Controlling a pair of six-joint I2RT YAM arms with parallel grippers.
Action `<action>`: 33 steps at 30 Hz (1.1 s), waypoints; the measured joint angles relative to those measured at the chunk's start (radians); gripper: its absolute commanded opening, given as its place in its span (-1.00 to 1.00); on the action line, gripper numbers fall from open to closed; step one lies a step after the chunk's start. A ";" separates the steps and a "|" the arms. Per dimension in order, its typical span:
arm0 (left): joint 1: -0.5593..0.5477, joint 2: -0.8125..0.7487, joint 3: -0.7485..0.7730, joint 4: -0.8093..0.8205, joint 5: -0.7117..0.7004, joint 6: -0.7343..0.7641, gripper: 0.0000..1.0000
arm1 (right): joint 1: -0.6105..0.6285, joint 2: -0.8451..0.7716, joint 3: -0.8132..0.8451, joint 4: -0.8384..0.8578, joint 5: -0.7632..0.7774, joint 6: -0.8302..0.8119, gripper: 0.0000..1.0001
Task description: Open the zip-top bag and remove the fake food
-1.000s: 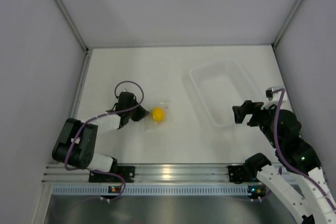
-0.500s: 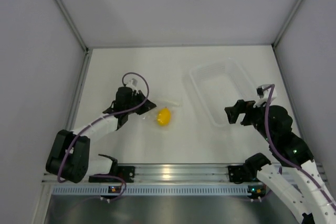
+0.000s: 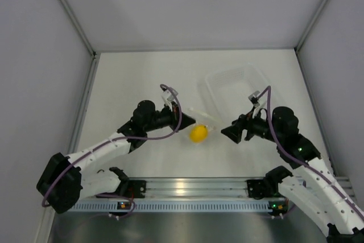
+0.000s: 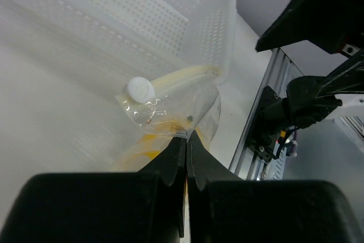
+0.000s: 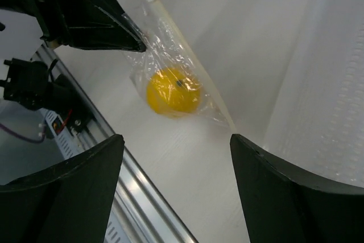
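The zip-top bag (image 4: 170, 112) is clamped at one corner of its film in my left gripper (image 4: 186, 135), whose two fingers are pressed flat together on the plastic. From that pinch the pouch hangs down and away. The zip strip (image 4: 182, 75) runs off toward the tray and ends in a white slider (image 4: 139, 89). The fake lemon (image 5: 173, 90) sags in the lowest part of the bag, and I cannot tell whether it touches the table (image 3: 131, 78) or hangs just clear. Holding by a corner rather than the middle makes sense to me: it leaves the zip edge and the slider exposed for the other arm.

My right gripper (image 3: 224, 131) faces the bag from the right, near but not touching. Its fingers are spread wide with nothing between them, and the lemon sits in the middle of its wrist view. I read this as the approach to a second hold, probably on the slider or the free lip, so the two arms can pull against each other. The seal looks closed, though the film is too crinkled to be sure.

Beyond them, the clear perforated tray (image 3: 227, 75) sits at the far right. The bag is mid-table between the arms, closer to the near rail (image 3: 182, 189) than to the far wall.
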 measured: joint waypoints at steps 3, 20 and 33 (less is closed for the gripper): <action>-0.039 -0.020 0.000 0.017 0.033 0.033 -1.00 | 0.000 0.040 -0.023 0.047 -0.108 0.010 0.49; -0.121 -0.071 0.024 0.053 0.164 0.082 -1.00 | 0.158 0.186 -0.034 0.237 -0.282 0.016 -0.81; -0.122 -0.197 -0.014 0.042 0.119 0.130 0.84 | 0.221 0.150 -0.021 0.214 -0.231 -0.057 -1.00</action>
